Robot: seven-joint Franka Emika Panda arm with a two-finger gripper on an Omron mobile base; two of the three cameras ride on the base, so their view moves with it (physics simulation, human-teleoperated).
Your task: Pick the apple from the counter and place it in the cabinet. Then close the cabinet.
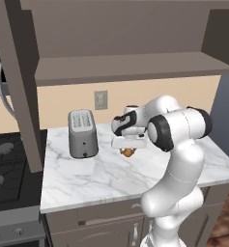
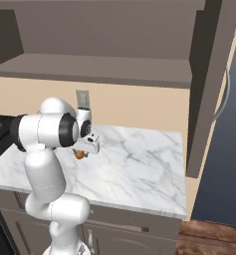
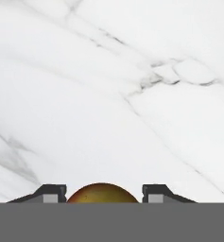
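The apple (image 3: 102, 192) sits between the gripper (image 3: 103, 194) fingers, which flank it closely; whether they grip it or it rests on the bench (image 1: 101, 176) I cannot tell. Small, round, firm and smooth, it likely rolls, so hold it across its widest part. The marble is bare nearby, with a toaster (image 1: 82, 133) to the left and the cabinet (image 1: 130, 67) open above.

Apple (image 1: 128, 152) on the counter (image 1: 87, 178), right of the toaster (image 1: 82, 133), seemingly between the jaws.
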